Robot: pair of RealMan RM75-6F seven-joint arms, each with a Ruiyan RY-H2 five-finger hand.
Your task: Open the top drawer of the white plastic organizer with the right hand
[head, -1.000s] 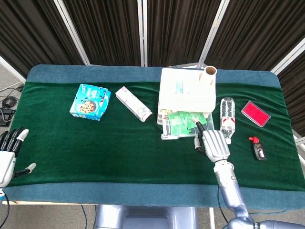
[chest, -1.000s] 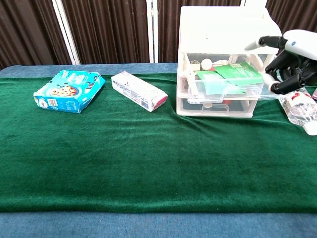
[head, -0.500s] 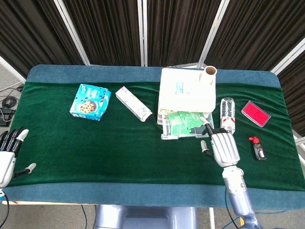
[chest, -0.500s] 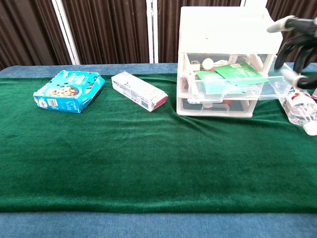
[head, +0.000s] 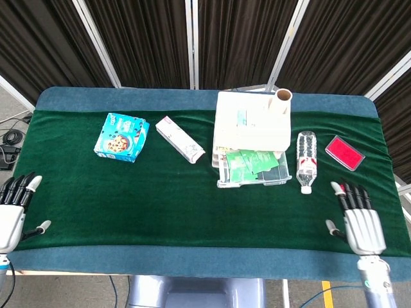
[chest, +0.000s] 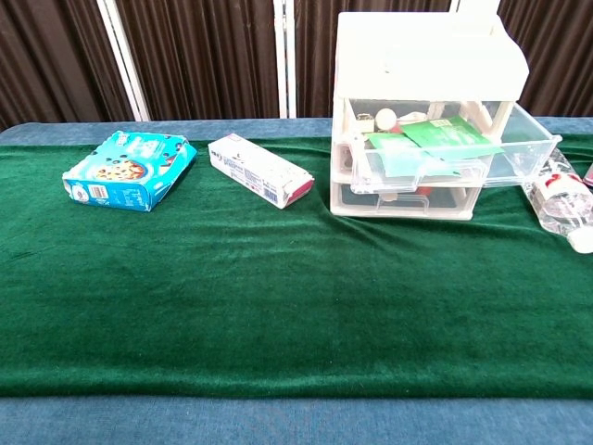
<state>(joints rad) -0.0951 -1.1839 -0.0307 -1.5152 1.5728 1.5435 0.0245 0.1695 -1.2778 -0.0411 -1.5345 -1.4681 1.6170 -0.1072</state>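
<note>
The white plastic organizer (head: 251, 125) (chest: 422, 65) stands at the back of the green table, right of centre. Its top drawer (head: 253, 170) (chest: 463, 158) is pulled out toward me, showing green packets inside. My right hand (head: 359, 221) hovers near the table's front right edge, fingers spread and empty, well clear of the drawer. My left hand (head: 13, 208) sits at the front left edge, also spread with nothing in it. Neither hand shows in the chest view.
A water bottle (head: 307, 160) (chest: 561, 199) lies right of the organizer. A red pad (head: 344, 153) and a small red-and-black item (head: 347, 197) lie further right. A blue cookie box (head: 121, 136) and a white carton (head: 180, 139) lie to the left. A cardboard tube (head: 282, 99) stands on the organizer.
My right hand has moved away from the drawer and drawn back to the right and toward the table's front edge, leaving the chest view. The drawer stays pulled out.
</note>
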